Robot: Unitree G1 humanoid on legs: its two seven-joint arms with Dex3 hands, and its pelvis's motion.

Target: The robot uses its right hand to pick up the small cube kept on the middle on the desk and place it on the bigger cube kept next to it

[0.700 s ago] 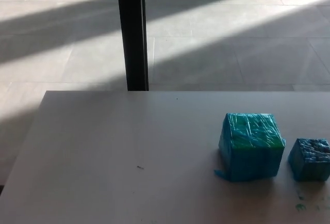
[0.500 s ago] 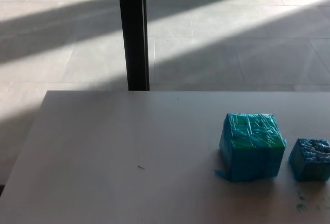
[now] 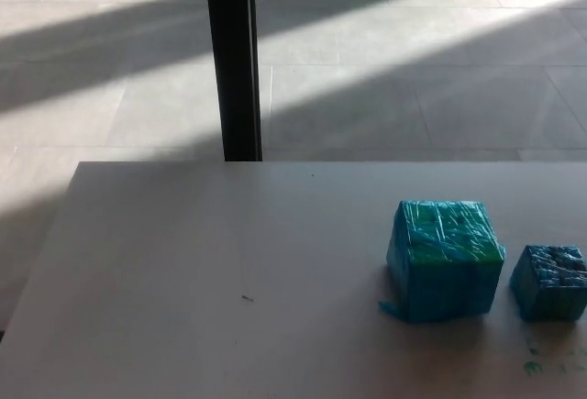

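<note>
Nothing on the table has moved, only our camera view has shifted slightly: the small blue cube sits just beside the bigger cube, unlifted, and with neither hand in view we cannot tell the fingers' state.

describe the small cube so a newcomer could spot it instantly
On the pale desk, look toward the right edge of the head view, where two blue wrapped blocks sit side by side without touching. The small cube is the one nearest the edge, right of the bigger cube; it is clearly lower and darker blue, without the green top.
</note>
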